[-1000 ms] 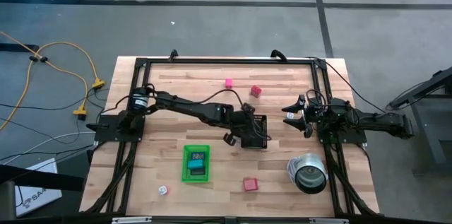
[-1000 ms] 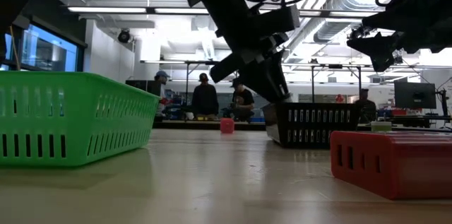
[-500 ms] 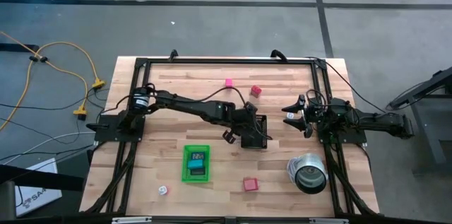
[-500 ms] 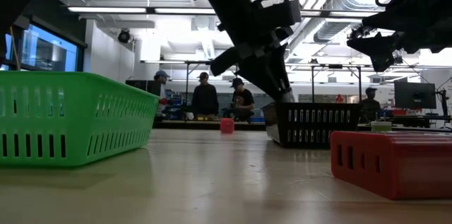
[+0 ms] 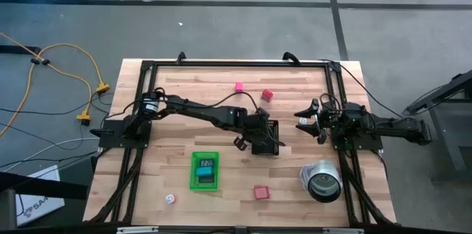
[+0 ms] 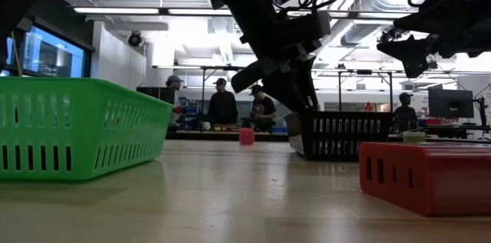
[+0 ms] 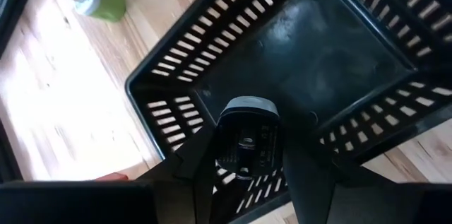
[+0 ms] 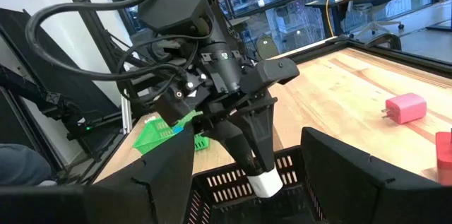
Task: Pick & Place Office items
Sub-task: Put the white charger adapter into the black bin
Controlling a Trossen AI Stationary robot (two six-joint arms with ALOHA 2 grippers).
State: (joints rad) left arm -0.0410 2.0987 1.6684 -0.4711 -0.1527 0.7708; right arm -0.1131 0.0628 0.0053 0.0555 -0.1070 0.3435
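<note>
Left hand [image 7: 244, 143] hangs over the black basket [image 5: 268, 139], fingers clamped on a small dark-and-white piece [image 8: 267, 181]; release not yet made; the basket floor looks bare. Green tray [image 5: 205, 170] already carries blue and dark pieces; pink [image 5: 239, 85], two red [image 5: 266, 94] and a white item [image 5: 170, 198] remain loose on the counter [image 5: 184, 101]. Right hand [image 5: 308, 121] waits at its side, fingers spread. The left wrist view shows a green plug [image 7: 99, 0], probably another item.
</note>
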